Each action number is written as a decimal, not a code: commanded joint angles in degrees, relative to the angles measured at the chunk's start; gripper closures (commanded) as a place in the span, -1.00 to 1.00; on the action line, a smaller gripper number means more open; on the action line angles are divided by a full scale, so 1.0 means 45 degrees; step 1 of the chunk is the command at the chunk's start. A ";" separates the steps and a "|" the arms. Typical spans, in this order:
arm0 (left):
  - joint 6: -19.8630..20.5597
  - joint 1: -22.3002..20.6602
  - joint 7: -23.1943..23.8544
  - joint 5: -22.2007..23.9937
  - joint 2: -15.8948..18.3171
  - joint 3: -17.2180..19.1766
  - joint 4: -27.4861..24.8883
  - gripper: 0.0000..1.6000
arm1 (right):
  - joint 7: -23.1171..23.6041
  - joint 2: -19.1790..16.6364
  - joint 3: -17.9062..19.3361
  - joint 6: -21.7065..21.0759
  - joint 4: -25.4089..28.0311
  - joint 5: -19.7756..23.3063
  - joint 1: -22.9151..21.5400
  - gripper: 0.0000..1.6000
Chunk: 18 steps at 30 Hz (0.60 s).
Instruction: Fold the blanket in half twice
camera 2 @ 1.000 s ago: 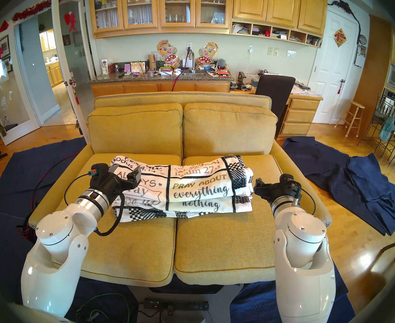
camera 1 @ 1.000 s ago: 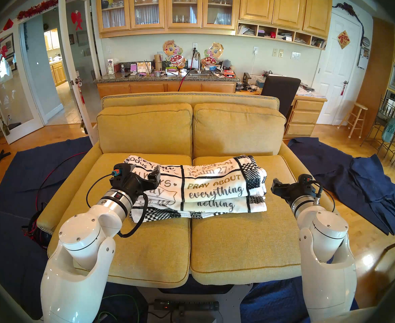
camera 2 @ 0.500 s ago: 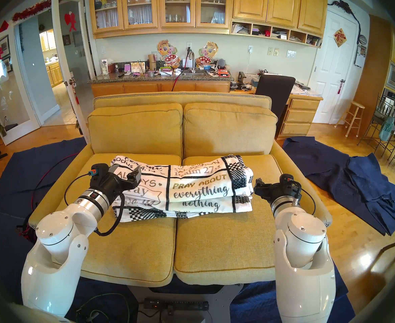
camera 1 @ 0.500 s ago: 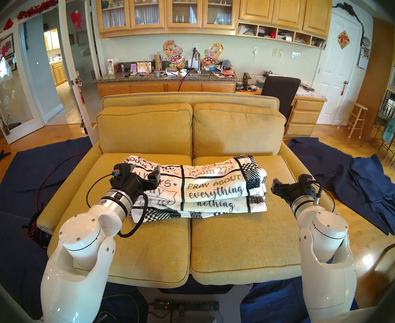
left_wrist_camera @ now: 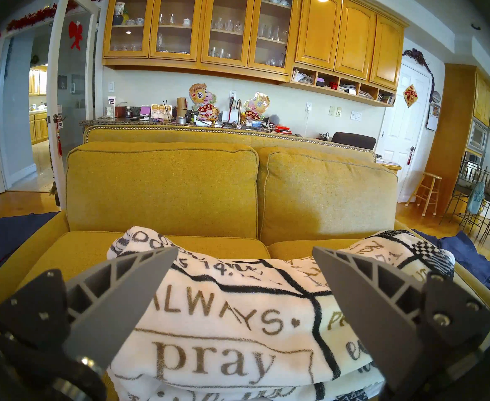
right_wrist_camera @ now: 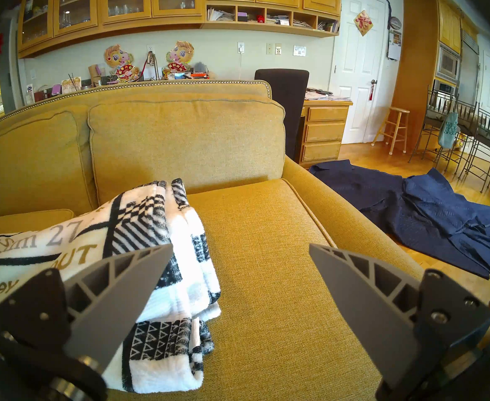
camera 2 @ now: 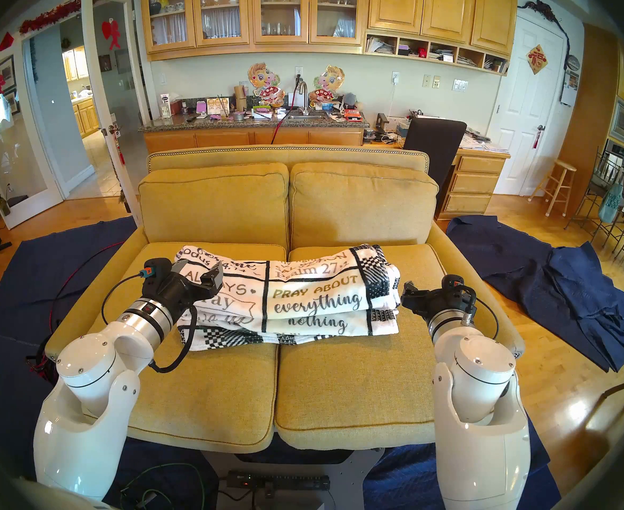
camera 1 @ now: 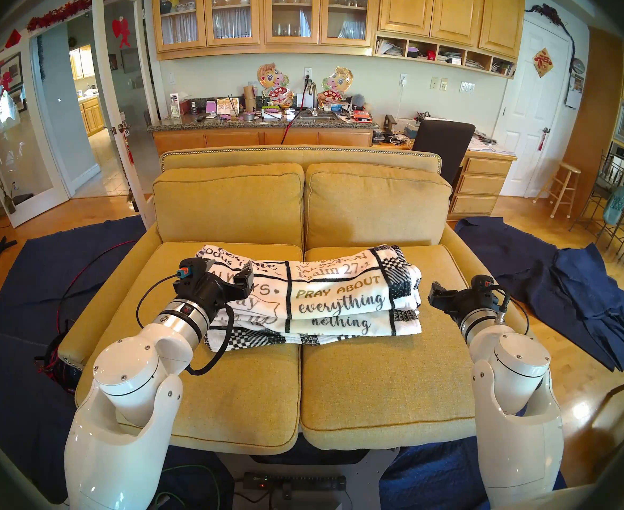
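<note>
The blanket (camera 1: 340,299) (camera 2: 318,299) is white fleece with black grid lines, lettering and a checkered border. It lies folded in a thick layered stack across both seat cushions of the yellow sofa (camera 1: 376,380). My left gripper (camera 1: 226,273) (camera 2: 198,272) hovers open just above the stack's left part, and the left wrist view shows its jaws wide apart over the blanket (left_wrist_camera: 223,319), holding nothing. My right gripper (camera 1: 436,295) (camera 2: 410,294) is open beside the stack's right end, apart from it. In the right wrist view the blanket (right_wrist_camera: 163,247) lies left of the right gripper (right_wrist_camera: 240,245).
Dark navy cloths lie on the wood floor right of the sofa (camera 1: 575,299) and on its left (camera 1: 27,295). Red and black cables (camera 1: 78,277) run by the left armrest. A power strip (camera 1: 295,483) sits on the floor below the sofa's front edge.
</note>
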<state>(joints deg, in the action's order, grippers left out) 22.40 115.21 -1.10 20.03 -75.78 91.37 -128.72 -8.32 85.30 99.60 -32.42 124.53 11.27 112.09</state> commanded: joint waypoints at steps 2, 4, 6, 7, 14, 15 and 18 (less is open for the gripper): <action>-0.0175 -0.0235 0.0026 -0.0002 -0.0032 0.0010 -0.0351 -1.00 | -0.0032 0.0034 0.0007 0.0092 0.0374 0.0013 -0.0190 -1.00; -0.0204 -0.0226 0.0067 0.0010 -0.0022 0.0007 -0.0340 -1.00 | -0.0031 0.0001 -0.0003 0.0072 0.0380 -0.0017 -0.0186 -1.00; 0.0016 -0.0157 0.0182 0.0148 0.0019 0.0060 -0.0438 -1.00 | 0.0156 -0.0122 -0.0008 -0.0143 0.0455 0.0060 -0.0120 -1.00; 0.0139 -0.0156 0.0189 0.0175 0.0030 0.0082 -0.0486 -1.00 | 0.0222 -0.0163 -0.0009 -0.0168 0.0483 0.0074 -0.0103 -1.00; 0.1252 -0.0800 0.0214 0.0463 0.0181 0.0411 -0.0537 -1.00 | 0.0385 -0.0216 0.0033 -0.0271 0.0514 0.0074 -0.0240 -1.00; 0.1687 -0.1125 0.0164 0.0576 0.0193 0.0572 -0.0468 -1.00 | 0.0418 -0.0230 0.0052 -0.0293 0.0465 0.0080 -0.0331 -1.00; 0.2107 -0.1417 0.0189 0.0708 0.0265 0.0767 -0.0407 -1.00 | 0.0451 -0.0239 0.0035 -0.0330 0.0428 0.0079 -0.0426 -1.00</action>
<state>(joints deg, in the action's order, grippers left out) 28.48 114.24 -0.23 21.77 -75.35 92.72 -129.15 -6.62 84.78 99.61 -33.77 124.79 11.43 112.20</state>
